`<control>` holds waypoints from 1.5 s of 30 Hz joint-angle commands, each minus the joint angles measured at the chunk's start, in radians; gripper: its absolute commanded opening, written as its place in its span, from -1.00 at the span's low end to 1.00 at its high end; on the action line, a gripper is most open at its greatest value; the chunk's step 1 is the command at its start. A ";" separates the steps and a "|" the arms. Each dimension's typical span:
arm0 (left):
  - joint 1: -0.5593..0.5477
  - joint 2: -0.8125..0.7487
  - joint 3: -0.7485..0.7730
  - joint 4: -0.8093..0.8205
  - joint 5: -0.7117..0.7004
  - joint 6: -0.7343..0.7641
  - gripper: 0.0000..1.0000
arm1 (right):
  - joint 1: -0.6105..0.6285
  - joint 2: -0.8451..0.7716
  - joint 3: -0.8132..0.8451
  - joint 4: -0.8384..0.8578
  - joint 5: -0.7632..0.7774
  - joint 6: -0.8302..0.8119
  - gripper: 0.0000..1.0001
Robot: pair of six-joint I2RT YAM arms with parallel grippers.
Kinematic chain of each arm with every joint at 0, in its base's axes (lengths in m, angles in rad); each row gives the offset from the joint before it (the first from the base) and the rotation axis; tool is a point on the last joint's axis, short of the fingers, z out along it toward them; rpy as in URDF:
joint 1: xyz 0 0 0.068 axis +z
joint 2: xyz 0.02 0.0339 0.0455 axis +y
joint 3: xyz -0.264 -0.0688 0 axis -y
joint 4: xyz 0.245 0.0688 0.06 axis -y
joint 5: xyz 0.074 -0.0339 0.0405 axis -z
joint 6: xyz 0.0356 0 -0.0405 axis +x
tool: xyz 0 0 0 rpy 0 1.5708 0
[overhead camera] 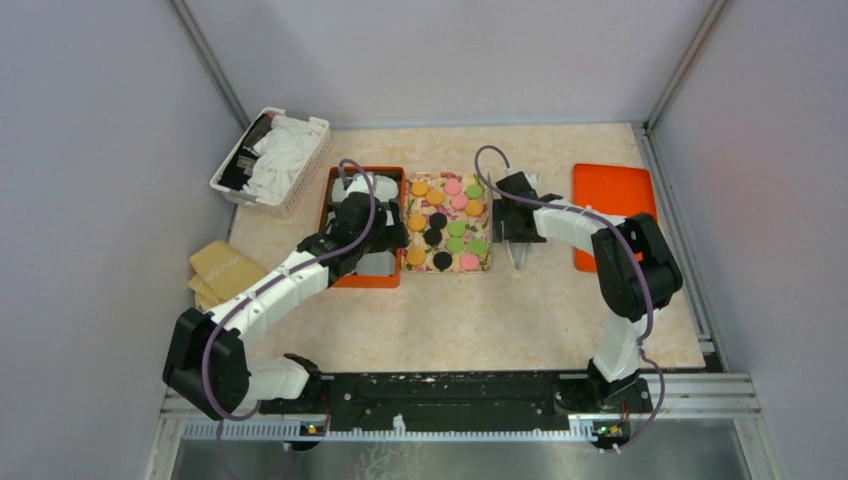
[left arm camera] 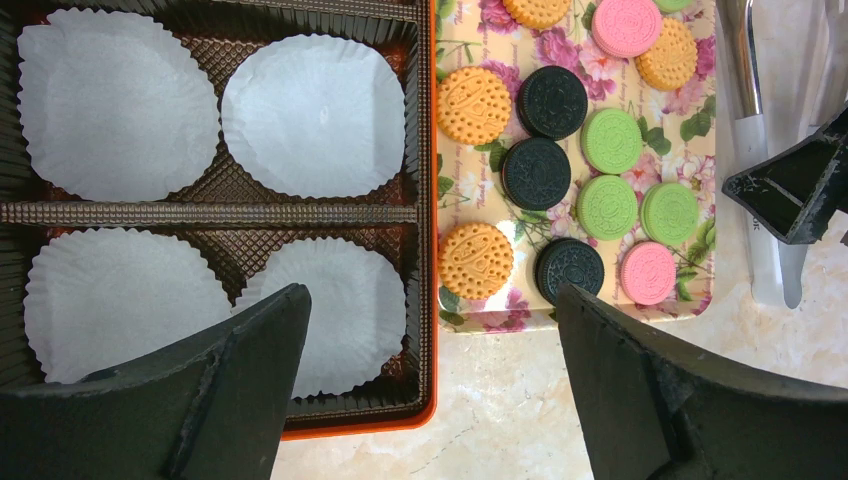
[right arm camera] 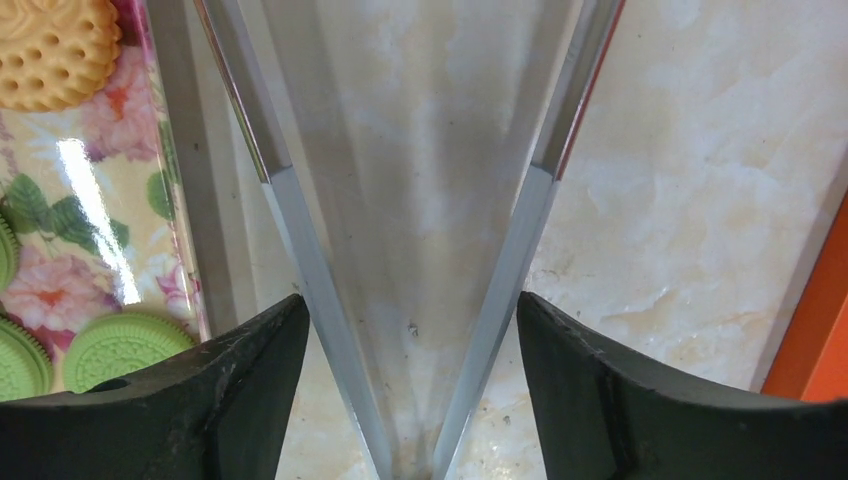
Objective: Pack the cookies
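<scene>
**Cookies on the tray, tongs between the right fingers**

At the upper left of the top view, a white basket [overhead camera: 310,168] holds rags [overhead camera: 280,155]. Below it, at the table's [overhead camera: 480,320] left edge, lie tan packets [overhead camera: 225,268].

Next, left of centre, comes the orange box [left arm camera: 200,213]. Its brown insert is split by two ridges. Six white paper cups [left arm camera: 312,115] sit in it, in three rows of two.

The left gripper [left arm camera: 430,390] hangs over the box's right edge. Its fingers are spread wide with nothing between them. In its wrist view one finger fills the lower left and the other the lower right.

Touching the box's right side is the floral tray [left arm camera: 700,125], at the centre of the top view. All the cookies [overhead camera: 447,222] in view lie flat on it. They are orange, pink, green and black, close together and not stacked.

Just right of the tray, the tongs [left arm camera: 742,70] lie on the table. The right gripper [right arm camera: 410,330] is down over them, a finger on either side. Each arm of the tongs meets a finger's inner edge. I cannot tell whether the fingers squeeze them or only flank them.

At the right of the top view lies a flat orange lid [overhead camera: 610,200], partly under the right arm.
</scene>
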 commanded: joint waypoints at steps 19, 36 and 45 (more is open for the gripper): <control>0.002 -0.041 -0.050 0.042 0.006 -0.015 0.98 | -0.033 0.253 0.245 -0.272 -0.032 -0.044 0.32; 0.002 -0.021 -0.055 0.065 0.042 -0.030 0.98 | -0.031 0.271 0.155 -0.253 -0.055 -0.043 0.58; 0.001 -0.024 -0.055 0.062 0.039 -0.029 0.97 | -0.032 0.258 0.200 -0.275 -0.030 -0.042 -0.25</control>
